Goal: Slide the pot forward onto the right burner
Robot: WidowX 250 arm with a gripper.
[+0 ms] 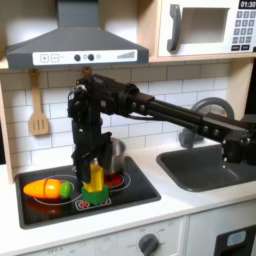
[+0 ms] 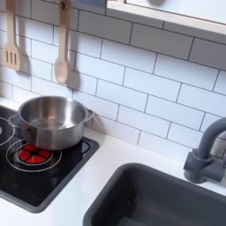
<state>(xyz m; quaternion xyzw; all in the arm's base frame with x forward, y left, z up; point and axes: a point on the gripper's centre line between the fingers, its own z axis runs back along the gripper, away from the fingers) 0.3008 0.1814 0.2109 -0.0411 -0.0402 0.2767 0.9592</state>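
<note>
The shiny silver pot [image 2: 51, 122] stands at the back right of the black cooktop [image 2: 62, 172]. Just in front of it lies the right burner [image 2: 33, 154], a white ring with a red centre, and the pot's front edge reaches the ring's back. In the first exterior view the pot [image 1: 118, 156] is partly hidden behind the black arm. The gripper [image 1: 85, 165] hangs pointing down just to the pot's left, over the cooktop. Its dark fingers blur into the arm, so how the jaws stand is unclear. The right burner [image 1: 114, 182] shows beside a yellow toy.
An orange and green toy vegetable [image 1: 48, 188] and a yellow-green toy [image 1: 95, 182] lie on the cooktop's front. Wooden utensils [image 2: 60, 53] hang on the tiled wall. The dark sink [image 2: 163, 199] and grey faucet [image 2: 207, 150] are at the second exterior view's right.
</note>
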